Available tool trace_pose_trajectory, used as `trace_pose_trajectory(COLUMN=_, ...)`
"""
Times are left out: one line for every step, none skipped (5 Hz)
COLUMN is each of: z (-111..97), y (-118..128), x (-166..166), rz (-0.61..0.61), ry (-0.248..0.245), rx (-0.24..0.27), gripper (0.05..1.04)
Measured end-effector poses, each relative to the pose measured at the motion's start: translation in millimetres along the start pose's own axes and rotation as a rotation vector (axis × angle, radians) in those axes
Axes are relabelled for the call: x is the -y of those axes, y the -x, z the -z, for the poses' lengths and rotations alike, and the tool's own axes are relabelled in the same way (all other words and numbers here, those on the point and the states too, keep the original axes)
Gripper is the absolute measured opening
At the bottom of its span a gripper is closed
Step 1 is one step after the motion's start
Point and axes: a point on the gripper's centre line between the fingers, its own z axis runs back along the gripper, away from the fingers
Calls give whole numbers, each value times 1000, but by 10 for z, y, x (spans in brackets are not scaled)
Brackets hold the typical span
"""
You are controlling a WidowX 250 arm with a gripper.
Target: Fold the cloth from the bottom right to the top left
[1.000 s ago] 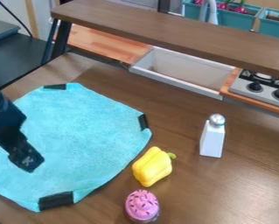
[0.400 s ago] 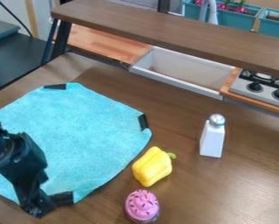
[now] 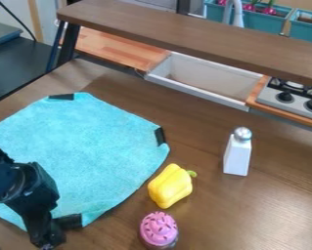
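The gripper (image 3: 48, 240) hangs at the lower left, over the cloth's bottom edge and just left of the black patch on its bottom corner. Light blue and spread flat, the cloth (image 3: 86, 151) covers the left part of the table. Black patches mark its top, right and bottom corners. Part of its lower left is hidden behind the arm.
A yellow pepper (image 3: 170, 186) lies right beside the cloth, with a pink cupcake (image 3: 159, 229) below it. Farther right stands a white shaker (image 3: 237, 152). Behind are a raised brown shelf (image 3: 184, 34), a sink (image 3: 204, 80) and a stove (image 3: 292, 97).
The gripper has come down from over the cloth's left part to its bottom edge, lately shifting slightly lower and to the right. The cloth lies as before.
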Motion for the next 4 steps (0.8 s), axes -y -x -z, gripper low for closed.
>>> trace_pose_trajectory(z=21, y=30, x=-27, rz=-47, ry=-59, rx=-18, gripper=657)
trace_pose_trajectory(z=15, y=38, x=-33, rz=-47, ry=-60, rx=-26, gripper=354)
trace_pose_trajectory(z=-83, y=15, x=-48, rz=-71, ry=-54, rx=-5, gripper=153)
trace_pose_trajectory(z=-230, y=-45, x=-164, rz=-107, ry=-48, rx=22, gripper=69)
